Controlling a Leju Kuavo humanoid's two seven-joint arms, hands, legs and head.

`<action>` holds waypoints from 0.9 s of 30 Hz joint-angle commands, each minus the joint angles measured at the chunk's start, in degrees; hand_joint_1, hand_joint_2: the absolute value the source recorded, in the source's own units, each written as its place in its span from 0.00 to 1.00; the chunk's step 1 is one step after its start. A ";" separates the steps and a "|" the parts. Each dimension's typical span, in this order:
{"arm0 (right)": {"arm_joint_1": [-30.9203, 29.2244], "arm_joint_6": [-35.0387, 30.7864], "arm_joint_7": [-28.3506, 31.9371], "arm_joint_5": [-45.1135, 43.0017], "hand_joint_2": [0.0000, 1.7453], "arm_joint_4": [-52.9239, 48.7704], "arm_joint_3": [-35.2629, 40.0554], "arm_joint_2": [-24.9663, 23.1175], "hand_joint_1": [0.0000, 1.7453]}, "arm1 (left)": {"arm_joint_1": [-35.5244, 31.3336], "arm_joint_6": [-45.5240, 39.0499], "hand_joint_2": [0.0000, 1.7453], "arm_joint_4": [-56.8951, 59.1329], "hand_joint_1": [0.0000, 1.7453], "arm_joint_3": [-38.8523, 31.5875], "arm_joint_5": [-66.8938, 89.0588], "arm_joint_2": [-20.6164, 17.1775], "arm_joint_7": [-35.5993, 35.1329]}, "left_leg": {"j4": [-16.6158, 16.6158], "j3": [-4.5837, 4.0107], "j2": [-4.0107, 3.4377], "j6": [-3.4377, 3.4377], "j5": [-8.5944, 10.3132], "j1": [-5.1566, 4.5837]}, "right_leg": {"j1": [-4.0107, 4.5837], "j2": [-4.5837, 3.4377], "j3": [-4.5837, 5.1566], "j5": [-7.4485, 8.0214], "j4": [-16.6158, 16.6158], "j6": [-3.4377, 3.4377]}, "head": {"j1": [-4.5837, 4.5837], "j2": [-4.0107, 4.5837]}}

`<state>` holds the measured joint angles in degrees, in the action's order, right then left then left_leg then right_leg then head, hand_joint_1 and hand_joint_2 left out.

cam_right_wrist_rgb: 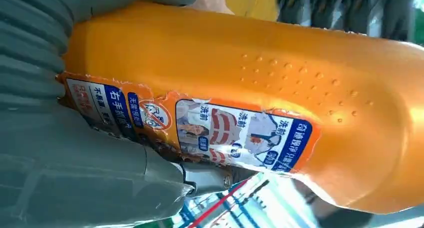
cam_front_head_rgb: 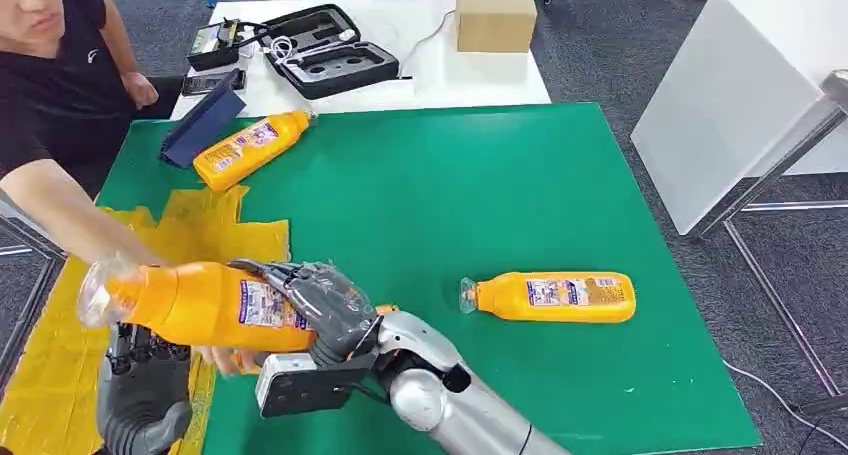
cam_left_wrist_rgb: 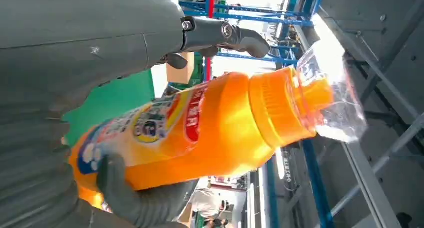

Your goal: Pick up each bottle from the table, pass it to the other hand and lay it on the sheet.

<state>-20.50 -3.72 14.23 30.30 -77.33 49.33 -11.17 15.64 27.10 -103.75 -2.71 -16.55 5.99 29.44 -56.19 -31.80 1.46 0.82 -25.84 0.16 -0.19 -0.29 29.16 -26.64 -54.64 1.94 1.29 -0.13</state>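
Fingers of the right hand (cam_front_head_rgb: 325, 310) wrap the orange bottle (cam_front_head_rgb: 200, 303), hiding part of its label; its clear cap juts past them over the yellow sheet (cam_front_head_rgb: 215, 225). Below it the left hand (cam_front_head_rgb: 145, 395) sits half cut off, whether gripping or slack I cannot tell. A person's forearm (cam_front_head_rgb: 60, 210) crosses behind.

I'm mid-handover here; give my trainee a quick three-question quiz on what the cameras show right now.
1. True or false: the right hand grips the held bottle.
2. How many bottles lie on the green mat? A) one B) two C) three
3. Fill in: the left hand is below the held bottle, over the ____ sheet.

Key: 1 true; 2 C, the far bottle, the near bottle and one partly hidden under the right hand; 3 yellow.
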 commanded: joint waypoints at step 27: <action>0.29 0.87 3.62 6.70 1.00 8.01 10.98 1.41 1.00 | -0.92 0.84 1.00 3.96 1.00 -3.59 -1.23 0.00 0.29 | 0.08 0.15 -0.07 -0.03 0.00 0.05 | 0.05 0.06 -0.18 -0.01 0.13 -0.02 | 0.00 0.00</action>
<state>-19.68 -3.21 17.27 36.65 -72.04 58.01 -11.32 16.70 28.17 -102.82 -5.11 -17.55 5.77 29.79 -56.18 -31.83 1.46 0.81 -25.84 0.18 -0.19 -0.30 29.21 -26.65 -54.64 1.92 1.29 -0.13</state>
